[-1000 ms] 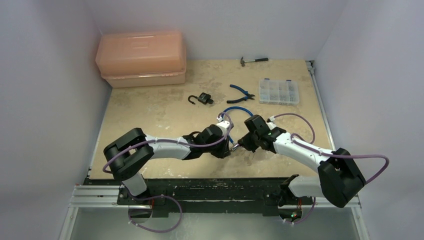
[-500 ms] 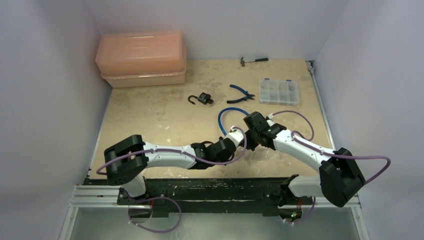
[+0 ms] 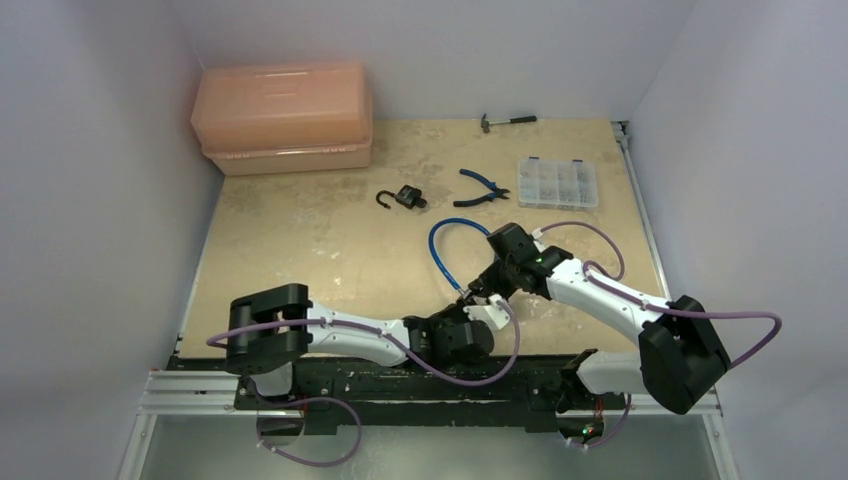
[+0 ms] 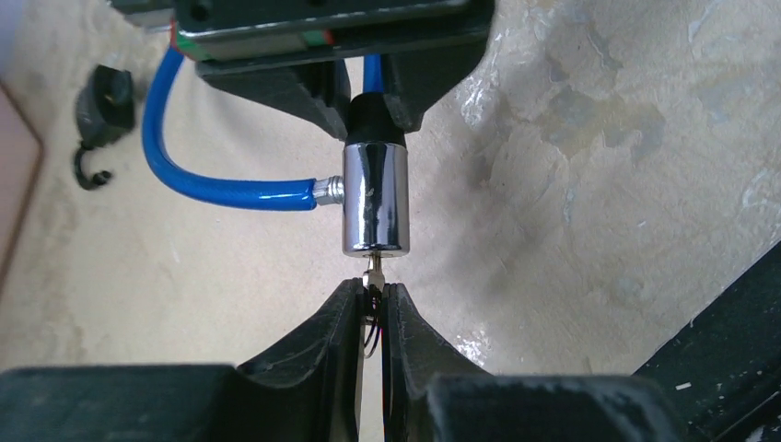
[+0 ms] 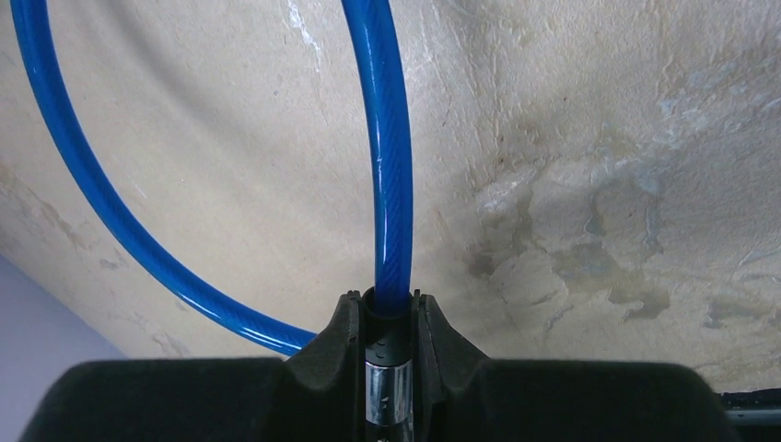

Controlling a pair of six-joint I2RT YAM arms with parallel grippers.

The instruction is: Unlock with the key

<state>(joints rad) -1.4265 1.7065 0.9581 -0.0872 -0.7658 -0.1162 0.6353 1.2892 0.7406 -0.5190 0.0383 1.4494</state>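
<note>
Left claw (image 4: 373, 304), clamped on the key (image 4: 373, 274), holds its tip at the chrome lock barrel (image 4: 373, 198), which the right claw (image 5: 387, 318) pinches steady. Insertion looks under way; next likely calls for a straight push, then a turn.

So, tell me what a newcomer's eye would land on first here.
The bright blue cable looping over the middle of the table, ending in a chrome lock cylinder that the right gripper clamps. At the cylinder's free end, the left gripper pinches the tiny key, tip meeting it. At the far left corner sits a big peach toolbox.
</note>
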